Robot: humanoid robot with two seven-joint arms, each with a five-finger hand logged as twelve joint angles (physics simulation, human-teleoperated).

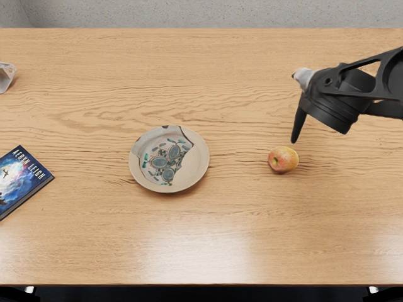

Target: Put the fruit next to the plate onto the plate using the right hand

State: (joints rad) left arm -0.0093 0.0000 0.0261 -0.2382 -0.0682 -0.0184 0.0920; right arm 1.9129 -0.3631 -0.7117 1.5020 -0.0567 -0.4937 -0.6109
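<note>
wood-grain table (201, 251), round patterned plate (199, 167), smooth apple (283, 159), right hand (332, 95) fingers (297, 126) loose, empty

Open table (242, 167) between apple (283, 159) and plate (203, 165) — book (19, 178) well apart, left.

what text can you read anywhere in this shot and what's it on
"AERYN LEIGH" - along the top of the book cover; slightly blurred, so the spelling is my best reading.
Nothing else on the book is legible.
The plate has only a painted pattern; the apple carries no text.
</note>
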